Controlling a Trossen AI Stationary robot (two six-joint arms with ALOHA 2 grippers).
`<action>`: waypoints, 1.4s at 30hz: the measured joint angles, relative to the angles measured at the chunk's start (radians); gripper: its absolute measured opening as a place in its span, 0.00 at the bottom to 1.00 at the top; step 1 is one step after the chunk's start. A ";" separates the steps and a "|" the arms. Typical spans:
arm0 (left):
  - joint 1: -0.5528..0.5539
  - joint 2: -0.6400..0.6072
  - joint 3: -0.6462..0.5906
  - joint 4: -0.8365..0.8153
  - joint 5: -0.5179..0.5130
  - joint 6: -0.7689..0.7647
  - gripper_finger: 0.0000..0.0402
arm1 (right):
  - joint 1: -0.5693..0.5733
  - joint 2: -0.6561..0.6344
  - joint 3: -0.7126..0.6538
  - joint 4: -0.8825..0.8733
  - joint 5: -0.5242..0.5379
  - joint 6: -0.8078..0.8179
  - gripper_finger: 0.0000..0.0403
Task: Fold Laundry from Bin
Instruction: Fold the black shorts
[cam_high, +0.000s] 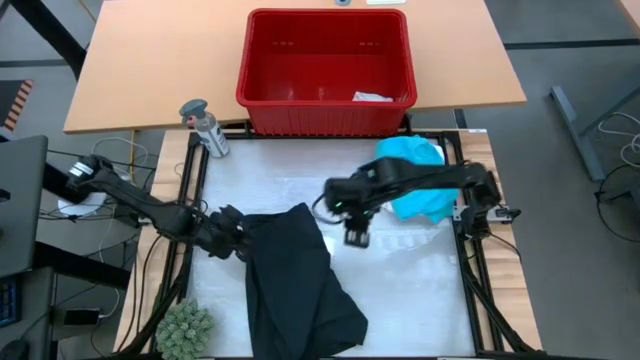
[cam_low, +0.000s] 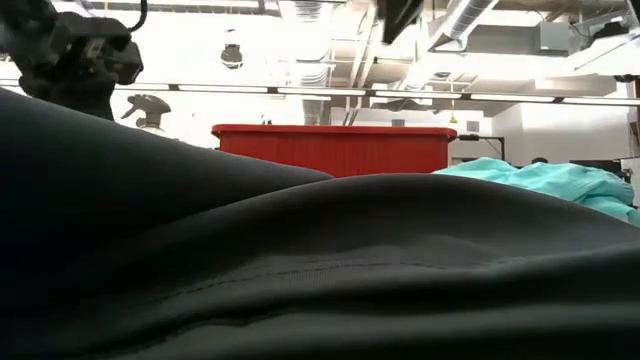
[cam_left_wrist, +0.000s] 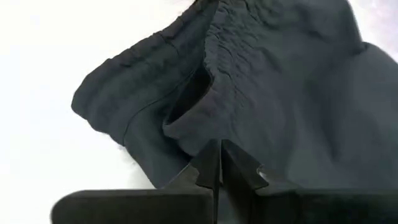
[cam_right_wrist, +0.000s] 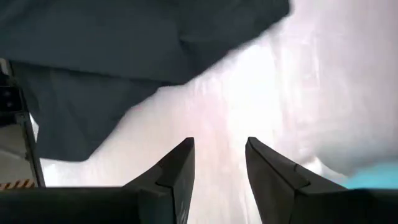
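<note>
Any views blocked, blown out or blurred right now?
Low view: the black garment fills most of the picture, ceiling lights blown out. Right wrist view: motion-blurred, white table glaring. Left wrist view: sharp on dark fabric. High view: clear.

a black soft garment (cam_high: 297, 283) lies crumpled and partly folded on the white counter, reaching from the counter's middle to its near edge, with a gathered, ruched band at its left end. a turquoise shirt (cam_high: 415, 178) sits bunched in a heap by the counter's far right corner. a red rectangular plastic bin with slotted sides and a thick rim (cam_high: 328, 112) stands upright just beyond the far edge, with a small pale piece (cam_high: 372, 97) in its right near corner.
</note>
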 joint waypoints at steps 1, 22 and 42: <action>0.000 0.013 0.000 0.010 0.000 0.003 0.02 | -0.005 -0.023 0.000 -0.016 0.007 0.005 0.41; 0.110 0.032 0.000 0.007 0.101 -0.123 0.52 | 0.035 -0.281 0.000 -0.080 0.185 0.108 0.41; 0.122 0.128 0.088 -0.055 0.140 -0.224 0.50 | 0.035 -0.275 0.000 -0.083 0.186 0.071 0.41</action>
